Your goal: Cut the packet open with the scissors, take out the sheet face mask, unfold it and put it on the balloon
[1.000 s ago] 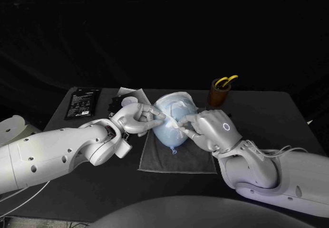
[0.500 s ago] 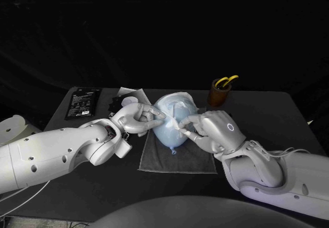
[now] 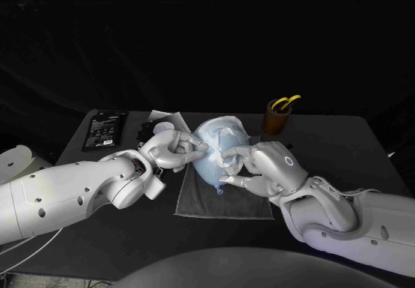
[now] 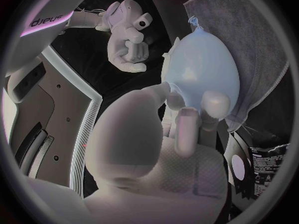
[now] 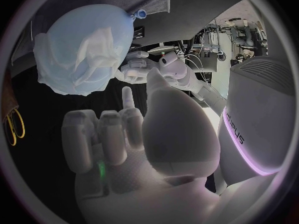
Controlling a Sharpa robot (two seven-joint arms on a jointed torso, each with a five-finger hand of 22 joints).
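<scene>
The pale blue balloon (image 3: pixel 210 157) lies on a grey cloth (image 3: pixel 220 198), knot toward me. The white sheet face mask (image 3: pixel 221 130) is draped over its far half, seen crumpled in the right wrist view as the mask (image 5: pixel 79 67) on the balloon (image 5: pixel 87 27). My left hand (image 3: pixel 176 150) is against the balloon's left side. In the left wrist view its fingers (image 4: pixel 186 127) press on the balloon (image 4: pixel 209 64) and seem to pinch the mask's edge (image 4: pixel 169 82). My right hand (image 3: pixel 264 165) sits just right of the balloon, fingers (image 5: pixel 102 129) curled in and holding nothing.
A brown cup (image 3: pixel 276 123) with the yellow-handled scissors (image 3: pixel 283 102) stands at the back right. The black packet (image 3: pixel 104 130) lies at the far left, with torn bits (image 3: pixel 154 125) beside it. A white round object (image 3: pixel 15 161) sits past the table's left edge.
My right hand has come off the balloon's right side, risen a little and opened its fingers slightly. The left hand and the balloon have stayed put.
</scene>
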